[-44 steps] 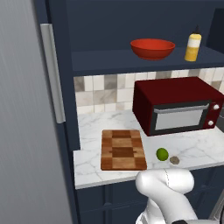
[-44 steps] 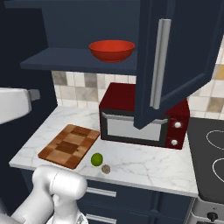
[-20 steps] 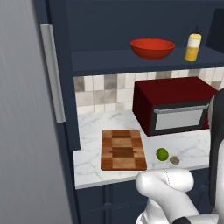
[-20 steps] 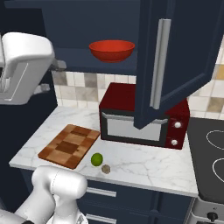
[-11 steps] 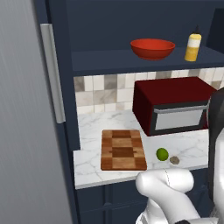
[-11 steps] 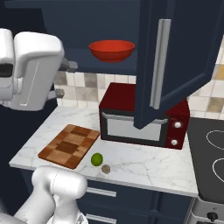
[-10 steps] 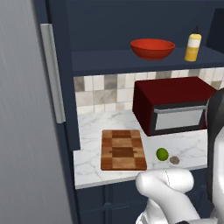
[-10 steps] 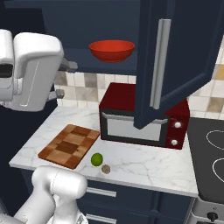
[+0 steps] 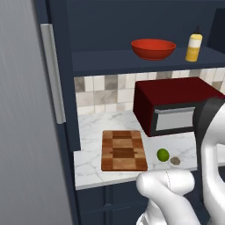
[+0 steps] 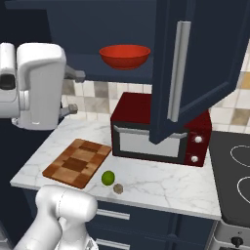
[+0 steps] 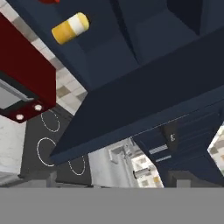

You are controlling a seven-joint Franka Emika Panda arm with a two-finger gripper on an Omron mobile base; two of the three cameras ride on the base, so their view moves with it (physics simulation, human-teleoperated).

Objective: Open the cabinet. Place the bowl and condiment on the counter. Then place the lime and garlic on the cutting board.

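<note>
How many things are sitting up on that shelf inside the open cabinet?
2. A red bowl sits near the middle of the shelf, and a yellow condiment bottle stands just to its right. The open door might hide more further right.

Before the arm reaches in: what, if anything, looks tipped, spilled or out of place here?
Nothing stands out. The bowl and condiment stand upright on the open cabinet shelf; the lime and garlic rest beside the cutting board.

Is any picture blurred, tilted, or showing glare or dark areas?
Left base view: sharp, with the shelf recess dark above the glossy red bowl. Right base view: sharp, with a soft sheen on the white marble counter. Hand view: rolled strongly, so the yellow squeeze bottle appears to lie sideways, and the distant parts look soft.
</note>
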